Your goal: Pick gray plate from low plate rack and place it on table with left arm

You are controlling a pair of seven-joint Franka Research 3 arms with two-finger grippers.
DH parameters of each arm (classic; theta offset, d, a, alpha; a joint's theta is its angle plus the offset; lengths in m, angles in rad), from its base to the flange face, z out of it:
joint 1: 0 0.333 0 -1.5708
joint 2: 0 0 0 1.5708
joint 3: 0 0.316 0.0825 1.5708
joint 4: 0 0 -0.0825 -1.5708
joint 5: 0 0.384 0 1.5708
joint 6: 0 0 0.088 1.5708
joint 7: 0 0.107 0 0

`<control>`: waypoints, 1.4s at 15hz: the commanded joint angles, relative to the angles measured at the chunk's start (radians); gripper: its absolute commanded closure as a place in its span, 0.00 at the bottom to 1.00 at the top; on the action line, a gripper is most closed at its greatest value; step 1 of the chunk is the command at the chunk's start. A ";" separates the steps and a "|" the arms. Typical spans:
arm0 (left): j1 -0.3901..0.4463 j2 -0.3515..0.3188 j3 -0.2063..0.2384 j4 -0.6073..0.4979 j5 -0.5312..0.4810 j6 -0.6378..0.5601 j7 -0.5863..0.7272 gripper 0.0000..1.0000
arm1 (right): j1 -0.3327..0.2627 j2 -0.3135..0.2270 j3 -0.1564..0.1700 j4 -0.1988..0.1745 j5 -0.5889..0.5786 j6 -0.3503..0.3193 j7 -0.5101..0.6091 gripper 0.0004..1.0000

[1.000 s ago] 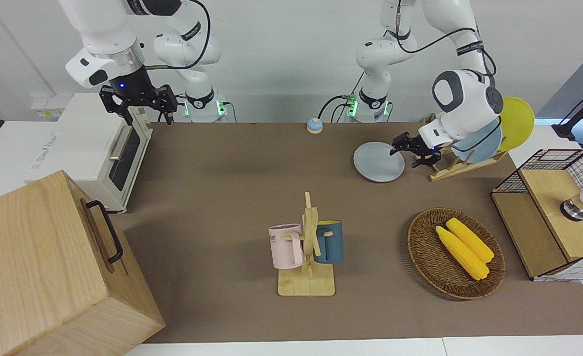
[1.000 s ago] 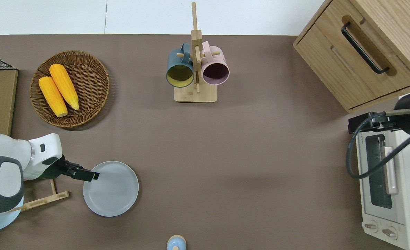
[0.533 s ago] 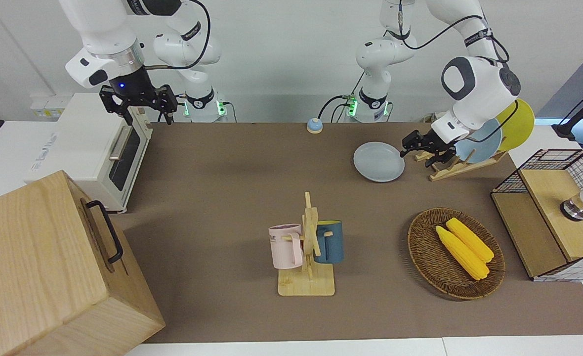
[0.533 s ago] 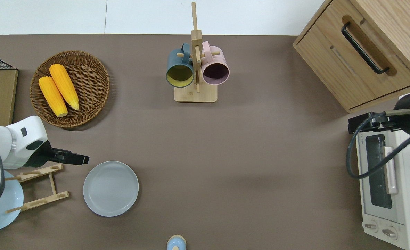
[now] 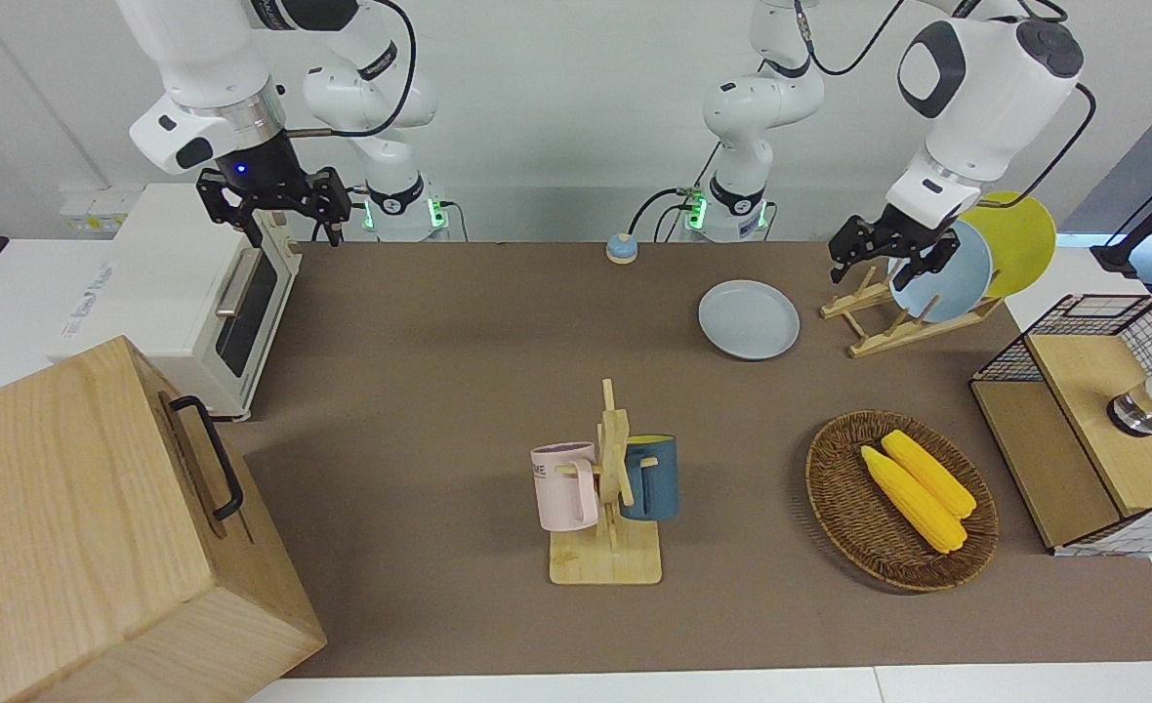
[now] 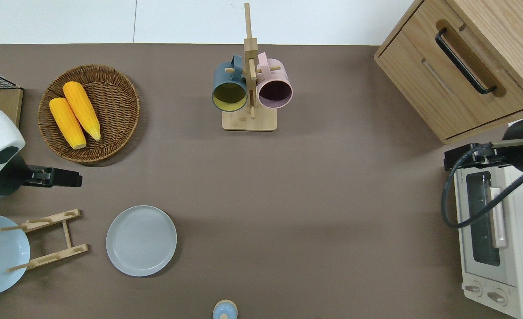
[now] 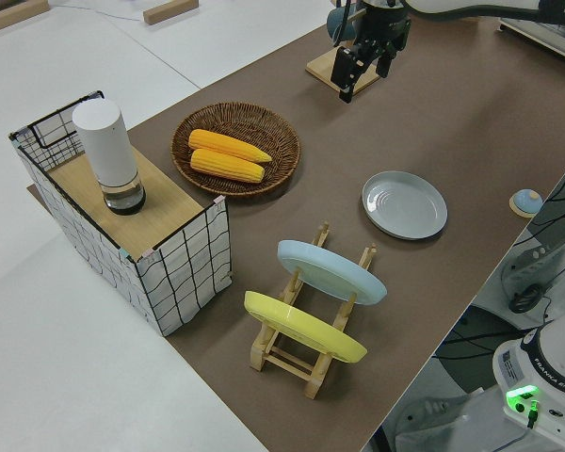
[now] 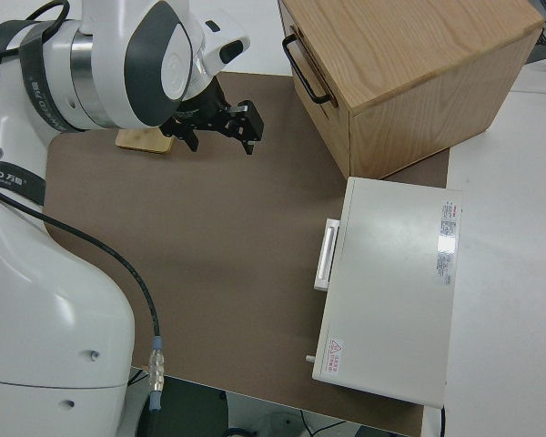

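Note:
The gray plate [image 5: 749, 319] [image 6: 141, 240] [image 7: 405, 203] lies flat on the brown mat of the table [image 5: 459, 391], beside the low plate rack [image 5: 888, 327] [image 6: 48, 239] [image 7: 306, 353]. That rack holds a light blue plate [image 5: 952, 283] and a yellow plate [image 5: 1020, 239] on edge. My left gripper [image 5: 886, 266] [image 6: 73, 179] [image 7: 363, 77] hangs open and empty in the air, over bare mat between the rack and the basket, well apart from the gray plate. The right arm is parked, its gripper [image 5: 278, 210] [image 8: 223, 127] open.
A wicker basket [image 6: 124, 106] with two corn cobs lies farther from the robots than the rack. A mug stand [image 6: 249, 119] holds a pink and a blue mug. A wooden cabinet [image 5: 78, 527], a toaster oven [image 5: 176, 283], a wire-mesh box [image 5: 1084, 420] and a small blue knob [image 5: 621, 248] stand around the edges.
My left gripper has drawn back from the gray plate's rim and risen, moving away from the robots past the rack. The plate stays flat on the mat. The right arm has not moved.

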 commanded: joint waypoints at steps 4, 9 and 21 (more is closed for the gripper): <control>-0.016 0.017 -0.008 0.175 0.044 -0.154 -0.094 0.00 | 0.007 0.000 -0.006 0.006 0.003 -0.001 0.004 0.02; -0.016 0.011 -0.010 0.179 0.082 -0.177 -0.089 0.00 | 0.007 0.000 -0.006 0.006 0.003 -0.002 0.004 0.02; -0.339 0.017 0.233 0.167 0.079 -0.191 -0.089 0.00 | 0.007 0.000 -0.006 0.006 0.003 -0.001 0.004 0.02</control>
